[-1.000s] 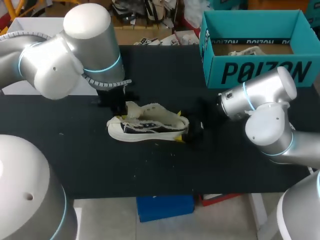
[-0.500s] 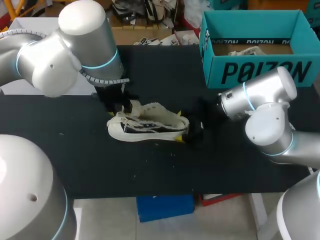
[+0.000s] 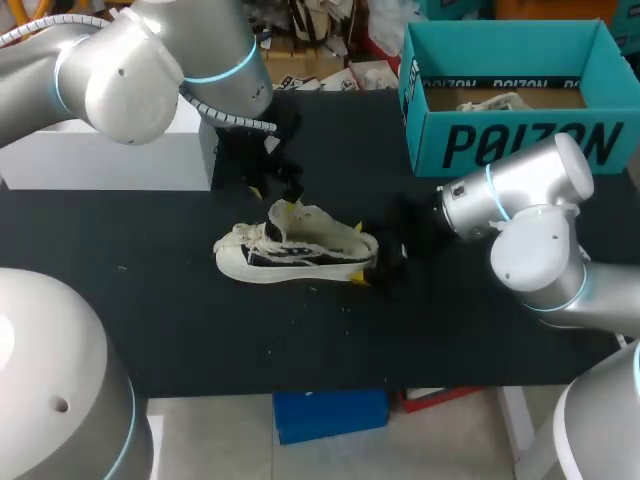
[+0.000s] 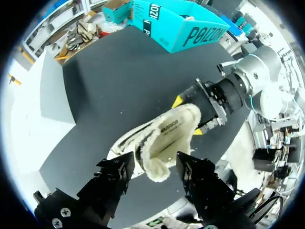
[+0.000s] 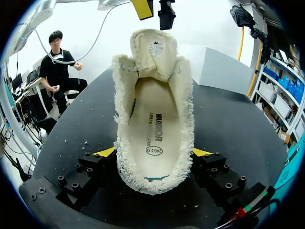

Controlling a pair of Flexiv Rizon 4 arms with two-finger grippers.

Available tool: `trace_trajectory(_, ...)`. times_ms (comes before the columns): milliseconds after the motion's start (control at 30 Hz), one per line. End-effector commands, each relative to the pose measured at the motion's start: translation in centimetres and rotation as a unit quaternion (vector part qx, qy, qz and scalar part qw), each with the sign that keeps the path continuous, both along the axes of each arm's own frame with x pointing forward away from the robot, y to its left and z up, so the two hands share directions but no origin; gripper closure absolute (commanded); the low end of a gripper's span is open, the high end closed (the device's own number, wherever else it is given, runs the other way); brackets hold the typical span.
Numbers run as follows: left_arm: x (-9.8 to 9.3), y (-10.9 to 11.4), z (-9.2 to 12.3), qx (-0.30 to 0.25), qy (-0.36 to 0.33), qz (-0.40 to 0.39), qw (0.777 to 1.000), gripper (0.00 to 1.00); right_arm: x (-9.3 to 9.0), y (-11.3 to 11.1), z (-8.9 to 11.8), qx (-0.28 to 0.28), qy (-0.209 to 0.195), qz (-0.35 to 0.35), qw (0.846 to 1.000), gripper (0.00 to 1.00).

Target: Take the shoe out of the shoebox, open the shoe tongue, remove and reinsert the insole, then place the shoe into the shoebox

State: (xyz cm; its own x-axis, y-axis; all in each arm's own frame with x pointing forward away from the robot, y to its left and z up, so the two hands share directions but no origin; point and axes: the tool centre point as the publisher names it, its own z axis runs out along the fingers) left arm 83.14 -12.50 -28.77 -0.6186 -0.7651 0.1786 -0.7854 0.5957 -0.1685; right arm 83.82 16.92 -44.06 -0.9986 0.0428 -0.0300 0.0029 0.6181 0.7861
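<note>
Firstly, at the table's [image 3: 300,340] far right corner: a teal shoebox [image 3: 520,95], lid off, upright. Holds a pale crumpled wad [image 3: 490,102] toward its back wall.

Out on the black top, well apart from that box: the cream fleecy shoe [image 3: 300,250], upright on its sole, toe toward the left, heel toward the right. Carries its insole [image 5: 155,126] flat inside, with the tongue [image 5: 153,47] standing up at the far end of the opening. Right gripper [image 5: 153,155] pinching the heel, a yellow tip pressed to each side of the collar. Left gripper [image 3: 274,198] just above the tongue, fingers spread and touching nothing, shown from the right wrist as tips hanging over the tongue's top edge.

Around the edges: a broad strip of bare top between shoe and near edge, another between shoe and shoebox. Pale block [image 3: 110,160] along the left rear, near the left gripper. Left arm [image 3: 150,60] overhanging that rear corner; right arm [image 3: 530,220] bulking over the right side, in front of the shoebox.

Hard to make out: the right gripper from the head camera, black on black, only flecks of yellow by the heel. Cut off in the left wrist view: the yellow tips, leaving just black finger bodies either side of the tongue. Hidden behind the shoebox's front wall: most of its floor
</note>
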Motion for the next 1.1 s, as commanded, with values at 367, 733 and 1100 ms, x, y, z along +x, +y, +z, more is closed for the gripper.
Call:
trace_trajectory(367,0.5,-3.2,-1.8,-0.015,0.115,-0.462,0.879,1.00,0.0,0.1,-0.1,-0.001,0.000,-0.001,1.000,1.00)
trace_trajectory(733,0.5,-3.2,-1.8,-0.015,0.115,-0.462,0.879,1.00,0.0,0.1,-0.1,-0.001,0.000,-0.001,1.000,1.00)
trace_trajectory(1100,0.0,-2.6,-2.0,-0.030,0.081,-0.472,0.877,1.00,0.0,0.1,-0.1,-0.001,0.000,-0.001,1.000,1.00)
